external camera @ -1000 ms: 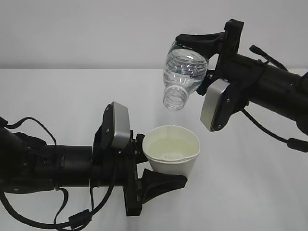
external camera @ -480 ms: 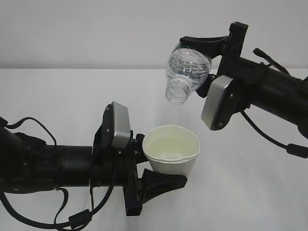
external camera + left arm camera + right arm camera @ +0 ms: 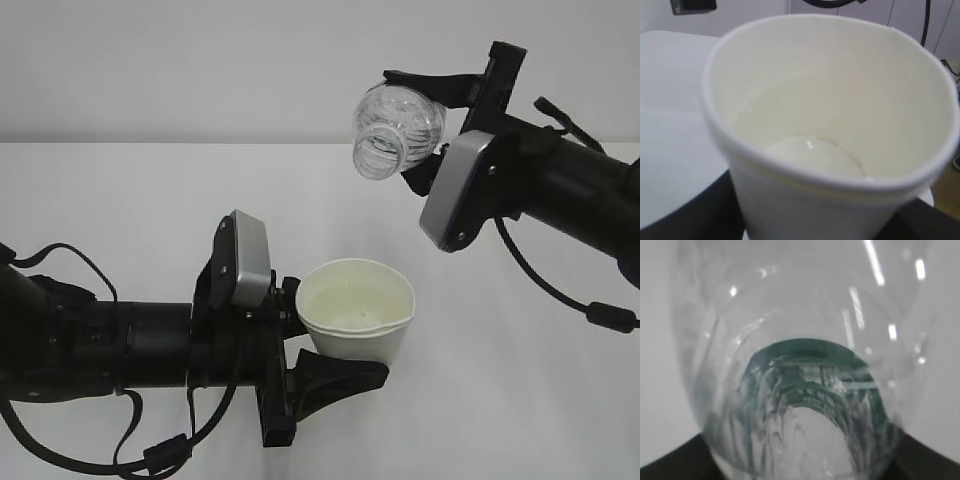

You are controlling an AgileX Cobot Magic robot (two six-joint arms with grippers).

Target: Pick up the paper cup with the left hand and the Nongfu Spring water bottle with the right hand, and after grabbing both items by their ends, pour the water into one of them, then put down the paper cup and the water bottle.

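We see the left tool (image 3: 325, 345) pinching the paper cup (image 3: 357, 322) upright above the worktop (image 3: 130, 210), water (image 3: 812, 155) pooled inside. The right tool (image 3: 440, 125) clamps the Nongfu Spring water bottle (image 3: 398, 130), raised up and right of the cup, uncapped mouth facing us.

Through my right wrist camera, the Nongfu Spring water bottle (image 3: 800, 365) filled nearly the whole picture, seen end-on through clear plastic, its green label band showing distorted inside, with dark gripper edges at both lower corners.
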